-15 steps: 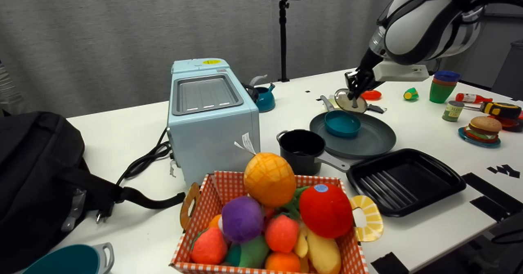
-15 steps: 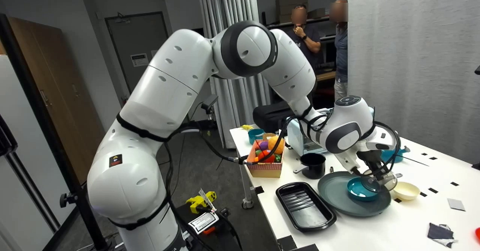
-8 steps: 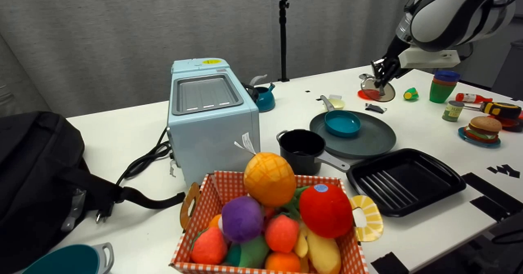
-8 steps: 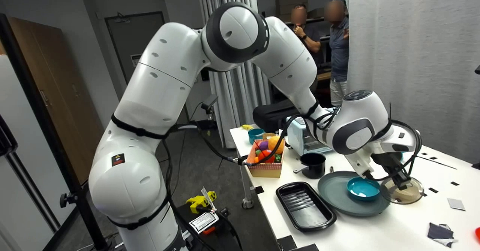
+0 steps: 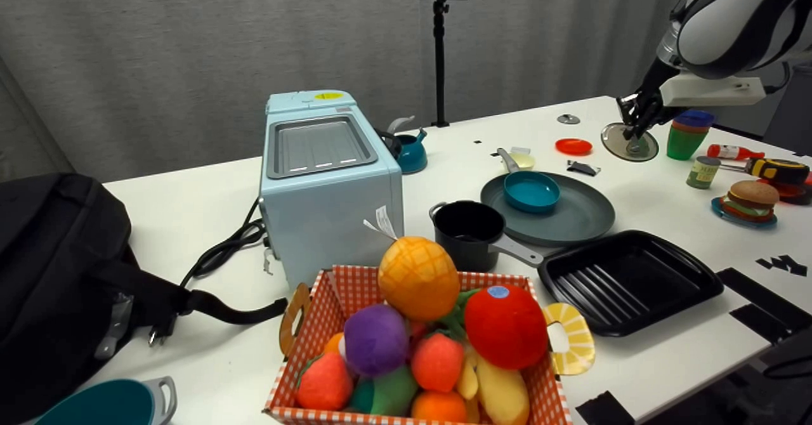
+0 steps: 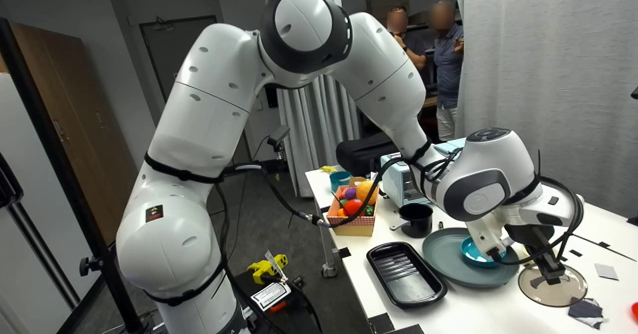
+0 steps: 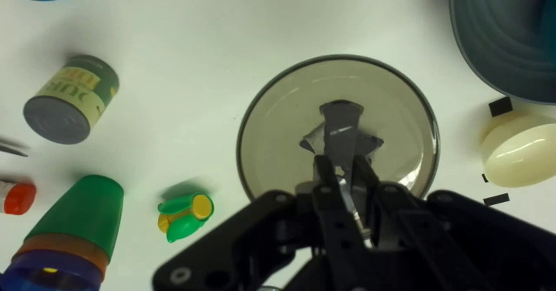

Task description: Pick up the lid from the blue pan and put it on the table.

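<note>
From the end effector (image 7: 341,163) hangs a round, see-through, dark-rimmed lid (image 7: 342,124).

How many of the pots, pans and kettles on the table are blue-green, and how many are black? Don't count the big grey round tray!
Blue-green: 3 (blue pan, kettle, blue-green pot)
Black: 2 (black pot, grill pan)
Total: 5
</note>
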`<state>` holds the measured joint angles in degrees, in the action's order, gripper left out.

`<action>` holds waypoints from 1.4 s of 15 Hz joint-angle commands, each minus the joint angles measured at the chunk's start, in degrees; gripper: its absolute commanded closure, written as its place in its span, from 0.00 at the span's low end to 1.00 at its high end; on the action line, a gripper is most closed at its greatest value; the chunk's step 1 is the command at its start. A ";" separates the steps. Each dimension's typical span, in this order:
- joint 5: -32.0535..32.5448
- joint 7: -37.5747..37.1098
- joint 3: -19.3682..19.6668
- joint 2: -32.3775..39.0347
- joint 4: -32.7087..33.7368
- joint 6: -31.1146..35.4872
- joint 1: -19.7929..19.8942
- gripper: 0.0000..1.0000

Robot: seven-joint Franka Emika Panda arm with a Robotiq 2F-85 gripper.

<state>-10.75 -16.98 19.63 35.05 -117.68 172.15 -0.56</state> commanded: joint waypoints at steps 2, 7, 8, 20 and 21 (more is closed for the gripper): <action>-0.85 0.40 -3.75 -3.35 -4.23 -1.41 4.03 0.96; -2.01 1.65 -9.06 -4.07 -7.58 -0.77 8.47 0.96; -2.17 1.64 -9.77 -4.01 -8.04 -0.73 9.07 0.96; -1.20 2.85 -10.33 -3.19 -12.83 1.44 10.29 0.96; -1.20 2.79 -10.27 -3.17 -12.89 1.54 10.21 0.96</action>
<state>-11.47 -15.91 9.93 33.18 -128.98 172.39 8.89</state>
